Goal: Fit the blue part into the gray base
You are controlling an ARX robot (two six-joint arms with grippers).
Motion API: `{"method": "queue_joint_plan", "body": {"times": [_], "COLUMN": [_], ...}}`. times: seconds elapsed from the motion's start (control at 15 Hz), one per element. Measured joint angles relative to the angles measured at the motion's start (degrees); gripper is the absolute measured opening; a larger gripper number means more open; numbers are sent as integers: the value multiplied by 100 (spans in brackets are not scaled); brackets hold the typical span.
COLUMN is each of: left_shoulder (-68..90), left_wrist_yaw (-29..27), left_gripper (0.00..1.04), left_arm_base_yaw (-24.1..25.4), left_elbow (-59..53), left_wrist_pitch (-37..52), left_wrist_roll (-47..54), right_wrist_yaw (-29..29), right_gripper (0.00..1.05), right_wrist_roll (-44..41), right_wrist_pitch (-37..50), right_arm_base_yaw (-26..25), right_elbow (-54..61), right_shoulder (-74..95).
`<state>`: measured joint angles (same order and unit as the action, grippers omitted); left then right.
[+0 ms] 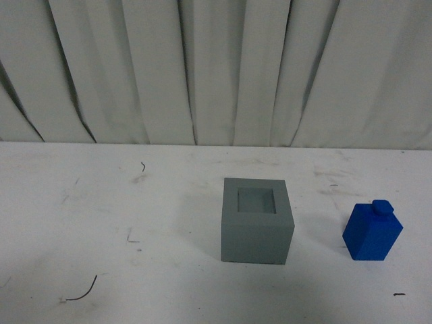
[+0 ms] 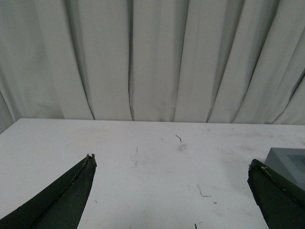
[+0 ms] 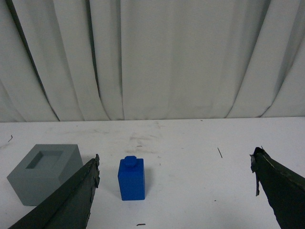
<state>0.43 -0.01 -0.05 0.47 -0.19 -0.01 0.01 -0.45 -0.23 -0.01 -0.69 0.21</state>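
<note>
The gray base (image 1: 256, 221) stands on the white table near the middle, its square recess facing up. To its right the blue part (image 1: 372, 231) stands upright with its small stud on top. Neither arm shows in the front view. In the right wrist view the blue part (image 3: 131, 178) stands ahead of my open right gripper (image 3: 175, 162), near one finger, with the gray base (image 3: 45, 173) beyond that finger. My left gripper (image 2: 170, 161) is open over bare table, and a corner of the gray base (image 2: 288, 160) shows behind one fingertip (image 2: 259, 171).
A white pleated curtain (image 1: 216, 67) hangs along the table's far edge. The white tabletop (image 1: 135, 223) carries scuffs and a few dark thread-like scraps (image 1: 82, 291).
</note>
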Motion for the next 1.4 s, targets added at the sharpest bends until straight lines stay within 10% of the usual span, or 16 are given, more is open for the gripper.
{"method": "queue_joint_plan", "body": {"times": [1.27, 1.4], "left_shoulder": [0, 0], "left_wrist_yaw": [0, 2], "left_gripper": [98, 98], "left_arm_base_yaw": [0, 0], "left_elbow": [0, 0], "left_wrist_pitch": [0, 2], "left_wrist_roll": [0, 0], "right_wrist_yaw": [0, -417], "right_gripper": [98, 98], "right_wrist_roll": [0, 22], "right_wrist_pitch": [13, 1403], "right_arm_base_yaw": [0, -494], "right_elbow": [0, -50], "right_shoulder": [2, 1080]}}
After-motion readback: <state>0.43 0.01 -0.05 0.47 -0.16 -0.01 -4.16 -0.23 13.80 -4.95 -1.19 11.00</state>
